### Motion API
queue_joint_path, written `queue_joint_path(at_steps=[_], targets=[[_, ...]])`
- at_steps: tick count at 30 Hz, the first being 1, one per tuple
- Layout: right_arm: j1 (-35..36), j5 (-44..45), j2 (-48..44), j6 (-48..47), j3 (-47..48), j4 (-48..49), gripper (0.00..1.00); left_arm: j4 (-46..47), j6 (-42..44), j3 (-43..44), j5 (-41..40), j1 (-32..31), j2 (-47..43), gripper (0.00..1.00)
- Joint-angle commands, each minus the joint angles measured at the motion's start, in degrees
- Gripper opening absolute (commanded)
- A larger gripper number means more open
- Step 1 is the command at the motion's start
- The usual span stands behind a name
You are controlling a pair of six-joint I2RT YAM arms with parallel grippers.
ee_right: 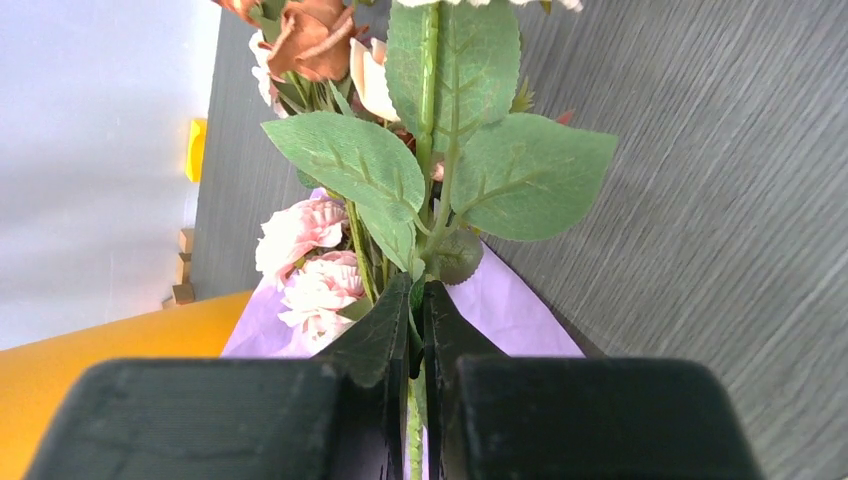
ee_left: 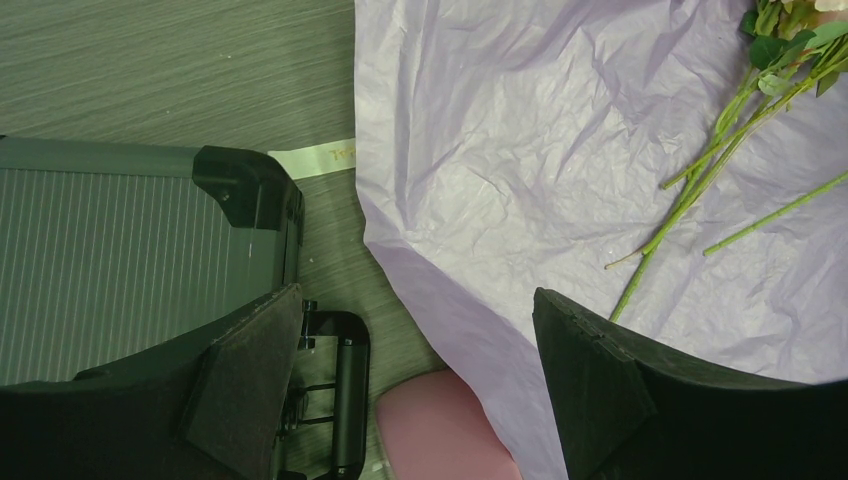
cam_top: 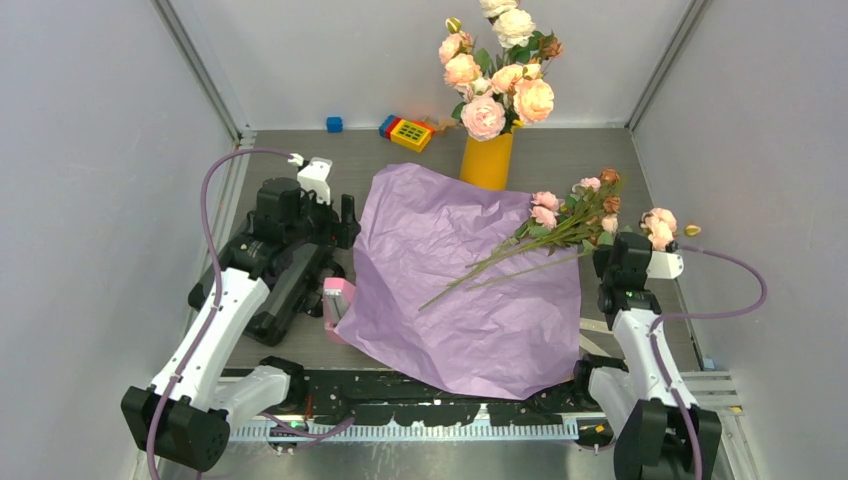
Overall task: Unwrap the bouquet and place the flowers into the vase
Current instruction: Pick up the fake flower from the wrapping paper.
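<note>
The right gripper (ee_right: 420, 292) fills the bottom of its own wrist view, its jaws pinched tight on one thin green stem (ee_right: 431, 120) just under a spread of broad leaves; the stem's top is cut off by the upper edge of that view, and its lower run shows between the fingers; from above, a pair of pale pink blooms (cam_top: 660, 228) sits right at this gripper, off the right edge of the lilac paper (cam_top: 450, 290); the paper lies opened out and crinkled over the middle of the table (cam_top: 290, 350); the rest of the flowers (cam_top: 565, 222) lie on its far right part, heads toward the right wall, stems trailing down-left across the sheet; the vase (cam_top: 487, 160) stands upright at the paper's far edge, already holding big pale roses (cam_top: 495, 70), with its base where the sheet ends, so contact cannot be told; the left gripper (ee_left: 415, 310) hangs with its jaws spread wide and holding nothing, over the paper's left edge; a pink piece (ee_left: 440, 425) shows there, partly tucked under the sheet, its nature unclear; small toy blocks (cam_top: 408, 132) sit by the back wall.
</note>
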Motion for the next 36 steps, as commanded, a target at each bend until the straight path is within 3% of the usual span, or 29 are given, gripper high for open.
queue_joint_path(at_steps=[1,9,15,21,27,36], targets=[[-0.26,4.77,-7.29,-4.76,3.87,-6.54,0.0,1.78,-0.28,0.11,-0.23,-0.25,-1.72,0.88],[-0.24,6.91,-15.83,-15.39,11.69,-8.14,0.0,1.9,-0.29,0.1,-0.27,-0.3,-1.95,0.87],[-0.23,-0.13,-16.48,-23.44,16.57,2.03,0.0,1.85,-0.2,0.05,-0.57,-0.3,-2.02,0.88],[-0.2,-5.04,-12.35,-28.09,23.11,11.57,0.0,1.81,-0.12,0.06,-0.88,-0.3,-2.05,0.88],[-0.12,-5.9,-5.96,-29.27,28.7,24.69,0.0,1.8,-0.02,0.11,-1.0,-0.29,-1.72,0.87],[1.14,-5.75,4.14,-30.46,37.44,36.22,0.0,1.8,0.16,0.03,-1.35,-0.3,-1.51,0.88]])
